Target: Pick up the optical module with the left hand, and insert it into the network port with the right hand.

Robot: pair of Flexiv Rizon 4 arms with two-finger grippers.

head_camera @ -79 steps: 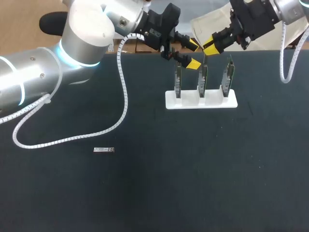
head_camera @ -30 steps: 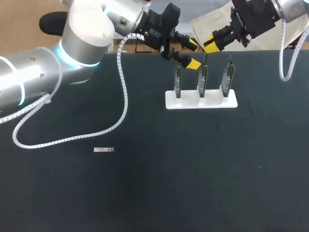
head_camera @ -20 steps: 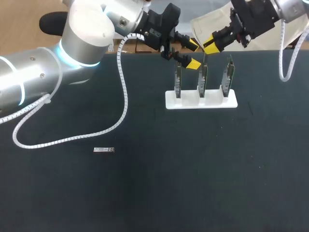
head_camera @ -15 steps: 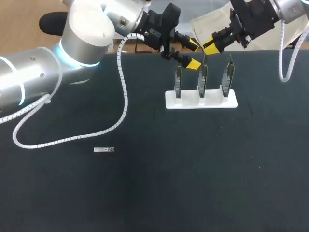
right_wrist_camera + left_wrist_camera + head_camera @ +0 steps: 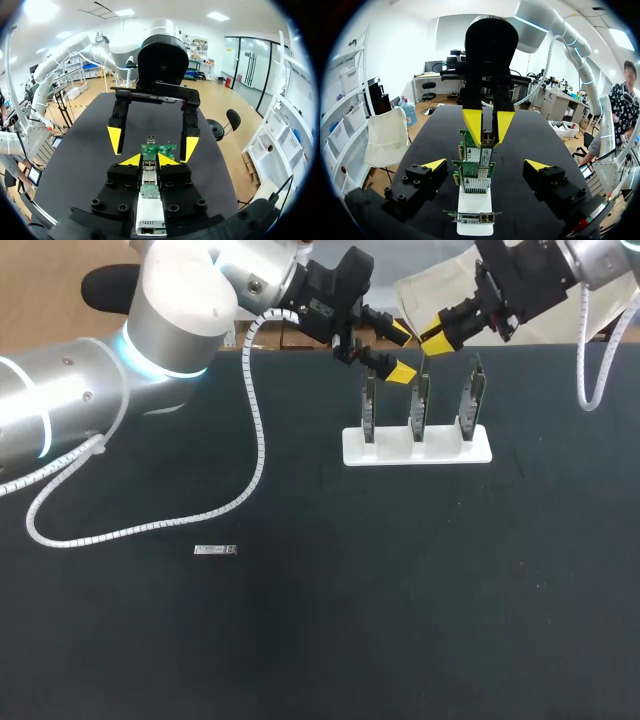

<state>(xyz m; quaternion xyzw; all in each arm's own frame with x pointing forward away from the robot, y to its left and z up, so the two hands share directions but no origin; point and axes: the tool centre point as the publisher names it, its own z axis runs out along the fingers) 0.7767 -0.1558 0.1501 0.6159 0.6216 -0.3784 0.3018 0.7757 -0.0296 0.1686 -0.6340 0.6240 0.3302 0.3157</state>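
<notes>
Module: pinched in the right end effector, at the top edge of the middle card; whether seated, cannot tell.
Right end effector: closed on the module's two sides.
Left end effector: fingers spread, empty, just beside the cards.
Rack: white, on the desk, holding three upright cards.
Loose part: small, silver, flat on the desk, well apart from the rack.
Handling, judged: light, stiff metal shell; smooth, likely slippery; contact end delicate.
Hold: long flat sides, mid-body, nose left free.
</notes>
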